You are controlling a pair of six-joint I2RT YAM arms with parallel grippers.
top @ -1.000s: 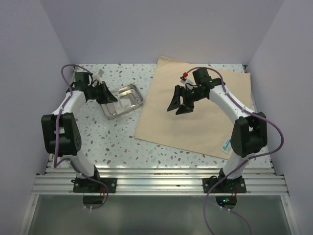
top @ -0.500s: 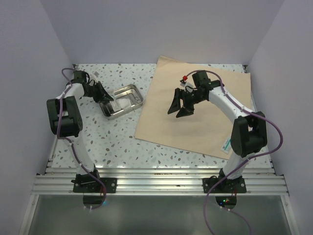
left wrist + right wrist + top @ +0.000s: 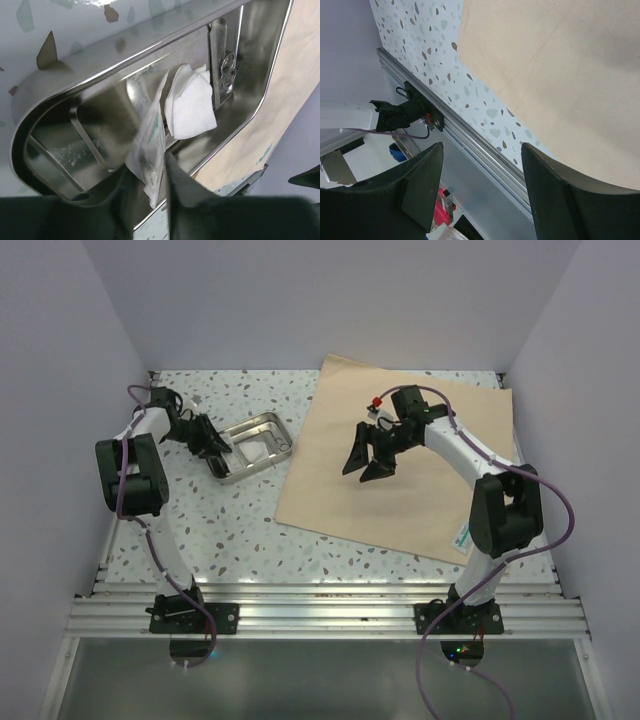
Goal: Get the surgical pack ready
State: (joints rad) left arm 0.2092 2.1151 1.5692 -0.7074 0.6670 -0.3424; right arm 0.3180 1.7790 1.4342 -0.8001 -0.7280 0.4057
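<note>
**Wrap sheet:** large tan-beige square wrap sheet (image 3: 425, 480), lying flat and turned at an angle on the right half of the speckled white terrazzo table (image 3: 230, 525).

**Tray:** small shiny rectangular metal tray (image 3: 272, 422) on the bare table, just beside the sheet's left edge. It holds white gauze squares (image 3: 192, 107), which lean against a steel instrument with ring handles (image 3: 223, 65).

**Left arm:**
- Pose: the upper link stands tall at the table's left side. The forearm runs to the far-left corner, and the wrist bends back rightward and low toward the tray.
- Left gripper (image 3: 212, 440): at the tray's left end, fingertips over its rim.
- Jaws: in the wrist view they stand nearly together, pinching a crinkled clear plastic packet (image 3: 150, 150) that hangs into the tray just beside the gauze. The packet is blurred and its contents cannot be made out.

**Right arm:**
- Pose: rises from its base at the near-right, with the elbow over the sheet's right edge. The forearm arcs far and leftward, and the wrist tips downward.
- Right gripper (image 3: 366, 458): hovers above the sheet's left-centre, clear of the fabric.
- Jaws: spread wide and holding nothing. The wrist view shows the sheet, the table and the aluminium rail (image 3: 485, 150) between the two fingers.
</note>
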